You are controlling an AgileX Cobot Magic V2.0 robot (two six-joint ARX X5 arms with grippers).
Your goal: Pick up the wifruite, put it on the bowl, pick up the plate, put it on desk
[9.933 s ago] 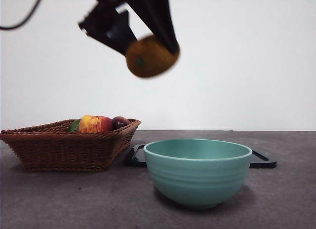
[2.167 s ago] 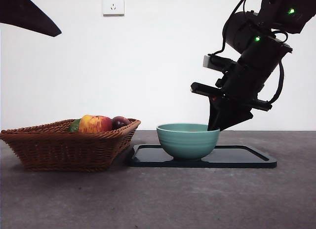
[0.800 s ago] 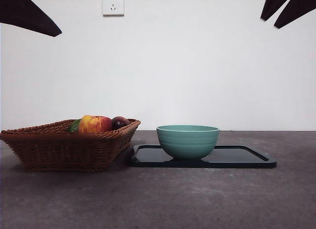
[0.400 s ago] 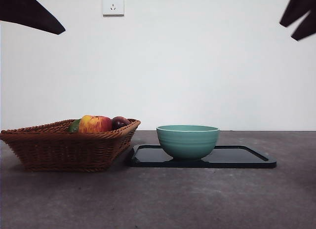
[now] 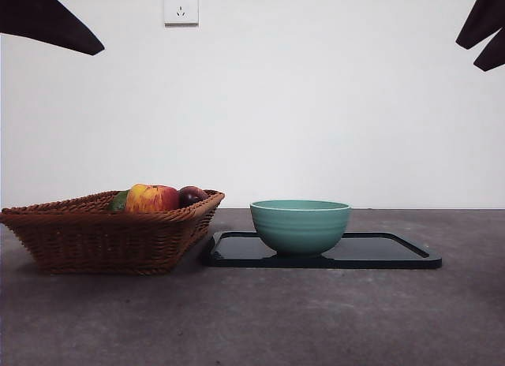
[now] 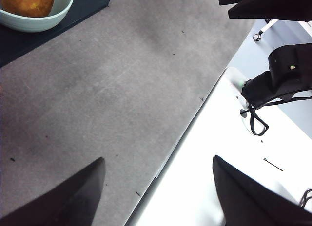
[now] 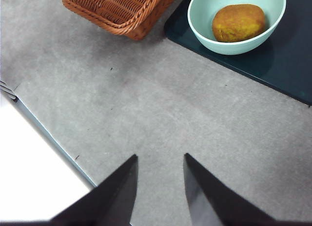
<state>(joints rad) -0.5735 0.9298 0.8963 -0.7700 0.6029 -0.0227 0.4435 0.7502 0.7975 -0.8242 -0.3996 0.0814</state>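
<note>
We find the wifruite (image 7: 238,22) lying inside the bowl (image 7: 237,46), resting on the bowl's floor; the right wrist view shows it whole, and the left wrist view catches part of it at a corner. From the front view it is hidden below the rim. We judge the first part of the task, fruit into bowl, to be done.

The bowl stands upright on the plate (image 5: 394,252), a flat dark tray with a raised edge, toward the end nearer the wicker basket (image 5: 95,236). The plate lies flat on the desk (image 5: 252,326). Whether that already counts as "on desk" we cannot settle; as we read it, the plate step is either finished or not yet begun, and nothing grips the plate now.

The basket sits just beside the plate and holds a red-yellow apple (image 5: 152,199) and a dark purple fruit (image 5: 192,196), both untouched by any arm.

The left gripper (image 6: 156,187) hangs high over bare desk near the table edge, jaws spread wide and empty. The right gripper (image 7: 161,187) is likewise raised and well apart from the bowl, jaws parted by a narrow gap, holding nothing.
</note>
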